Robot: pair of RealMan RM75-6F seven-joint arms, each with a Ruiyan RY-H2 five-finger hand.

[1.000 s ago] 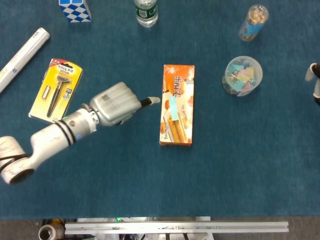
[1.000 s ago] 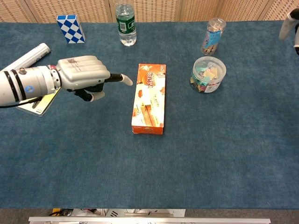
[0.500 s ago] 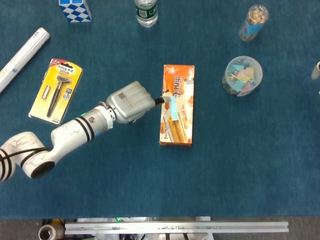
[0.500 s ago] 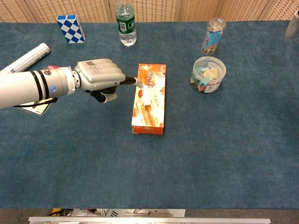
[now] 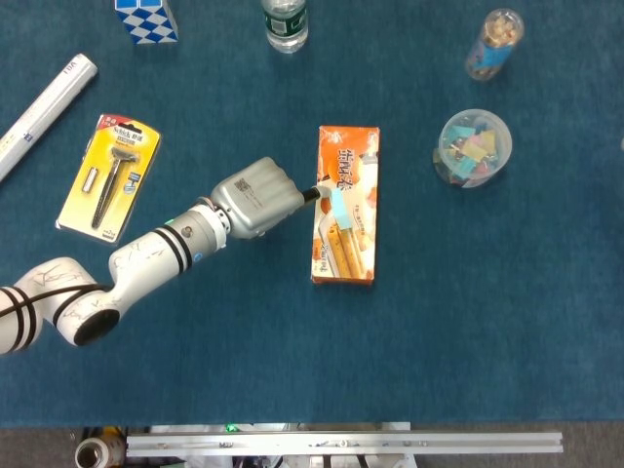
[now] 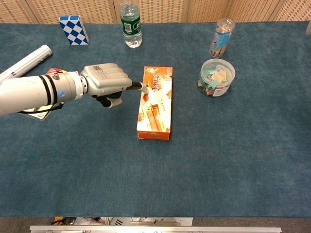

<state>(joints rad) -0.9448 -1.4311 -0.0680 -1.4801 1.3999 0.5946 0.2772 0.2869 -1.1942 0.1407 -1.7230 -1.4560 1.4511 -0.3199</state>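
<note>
Roughly mid-table, the orange snack box point(image 5: 346, 204) is laid flat on the blue tablecloth point(image 5: 468, 322), its long axis running near-to-far from the robot, with a slight tilt. The left hand point(image 5: 255, 198) is placed just beside the box's left long edge, so the box lies directly to that hand's right. Most fingers are curled in toward the palm and nothing is gripped; one finger point(image 5: 327, 195) is stretched out sideways, its tip reaching over the box's left edge about at the upper-middle. In the chest view the left hand point(image 6: 104, 83) is seen with that fingertip point(image 6: 142, 87) on or just above the box point(image 6: 156, 102) face; contact looks likely but cannot be confirmed from either view. The finger is pointed across the short axis, at right angles to the box's length.

The right hand is only just seen at the right edge of the views, so the left hand is by far the nearer one to the box.

Further off: a razor blister pack point(image 5: 109, 175) left of the forearm, a white tube point(image 5: 44, 112) at far left, a checkered cube point(image 5: 146, 19) and a bottle point(image 5: 285, 23) at the far edge, a clip tub point(image 5: 473, 147) and a small clear jar point(image 5: 493, 43) well to the right of the box.
</note>
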